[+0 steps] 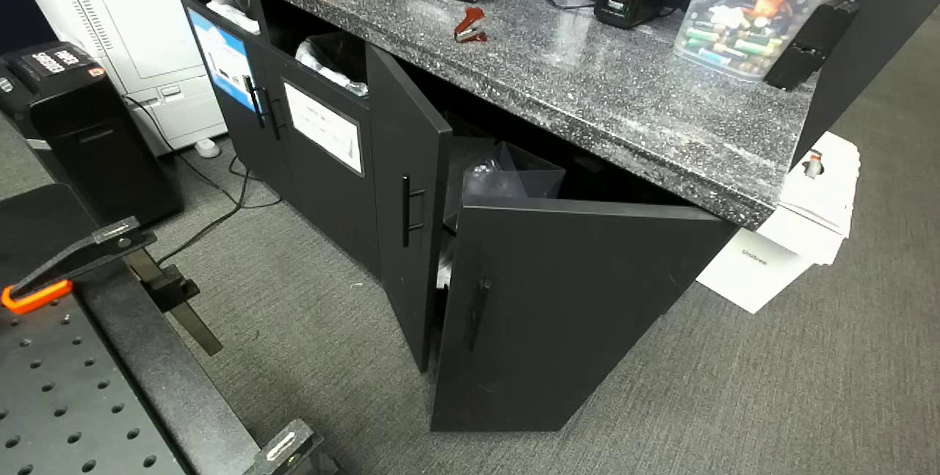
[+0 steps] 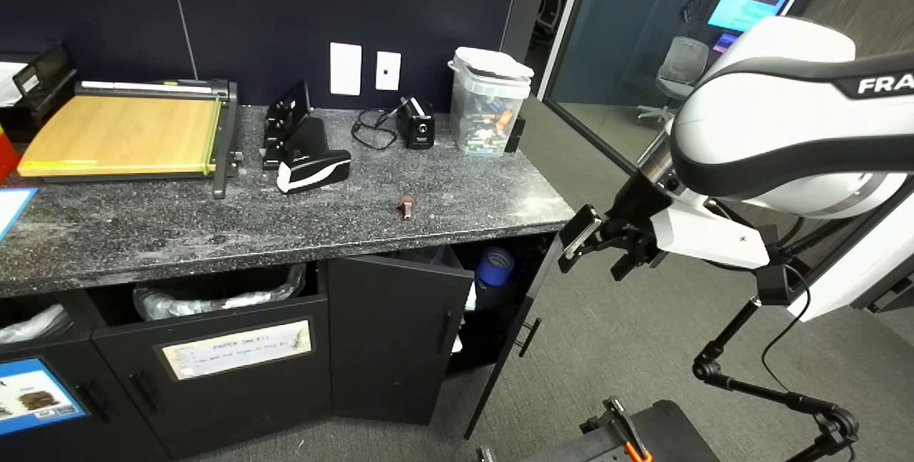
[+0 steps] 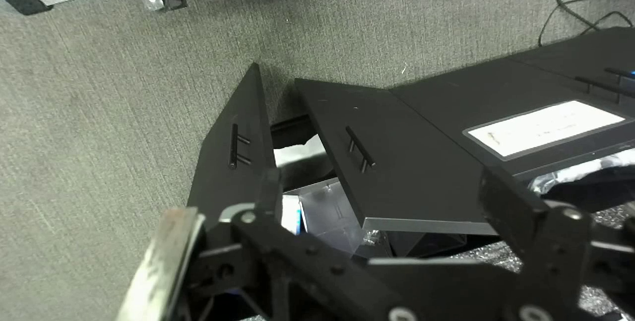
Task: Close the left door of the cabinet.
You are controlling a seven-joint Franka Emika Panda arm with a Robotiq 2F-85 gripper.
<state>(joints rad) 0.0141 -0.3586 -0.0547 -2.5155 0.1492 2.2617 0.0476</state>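
The left door [image 1: 407, 211] of the cabinet [image 1: 602, 137] is a plain black panel standing ajar, its free edge swung outward. It also shows in an exterior view [image 2: 396, 340] and in the wrist view [image 3: 412, 172], with a slim black handle near its free edge. The cabinet's speckled grey top [image 2: 457, 191] overhangs it. My gripper [image 2: 601, 251] is open and empty, off the right end of the cabinet top, above and apart from the left door. Its two fingers also show spread in the wrist view [image 3: 387, 194]. The gripper is out of view in an exterior view.
The twin right door [image 1: 587, 306] stands wide open beside the left door, also seen nearly edge-on [image 2: 510, 348]. A white-labelled front [image 2: 235, 355] adjoins the left door. A clear bin [image 2: 489, 105] and a red staple remover [image 2: 406, 206] stand on top. A perforated table [image 1: 88, 401] faces the doors.
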